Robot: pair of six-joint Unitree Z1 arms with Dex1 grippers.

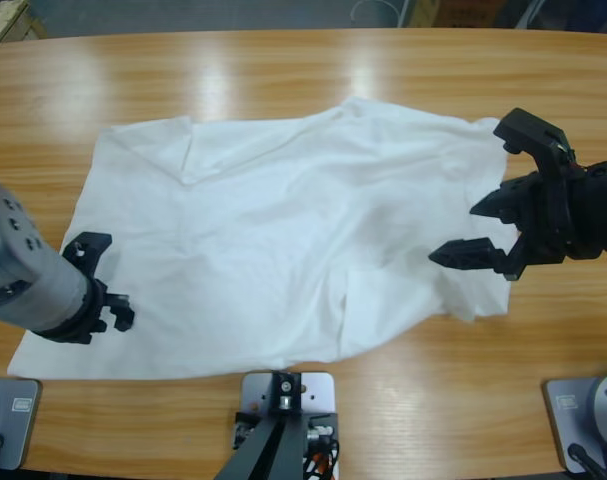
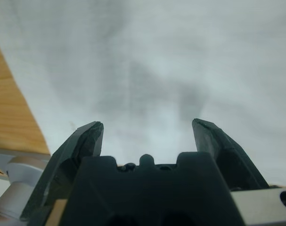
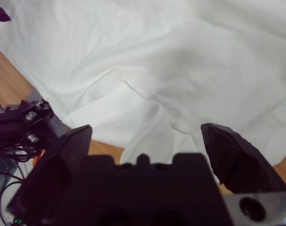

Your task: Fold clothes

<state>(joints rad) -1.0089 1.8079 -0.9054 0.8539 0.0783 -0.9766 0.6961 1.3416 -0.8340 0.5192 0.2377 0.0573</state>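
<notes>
The clothes are one white T-shirt (image 1: 273, 230), lying rumpled and mostly spread across the middle of the wooden table (image 1: 283, 70). My left gripper (image 1: 104, 282) hovers over the shirt's lower left edge, open and empty. The left wrist view shows plain white fabric (image 2: 171, 61) ahead of the left gripper (image 2: 147, 125). At the shirt's right end my right gripper (image 1: 491, 195) stands open and holds nothing. In the right wrist view the right gripper (image 3: 147, 129) is above creased cloth (image 3: 157, 61) with a folded flap.
Bare wood runs along the far side of the table and along the near edge (image 1: 433, 370). A strip of wood (image 2: 11, 108) shows beside the shirt in the left wrist view. A light box (image 1: 1, 18) sits beyond the table's far left corner.
</notes>
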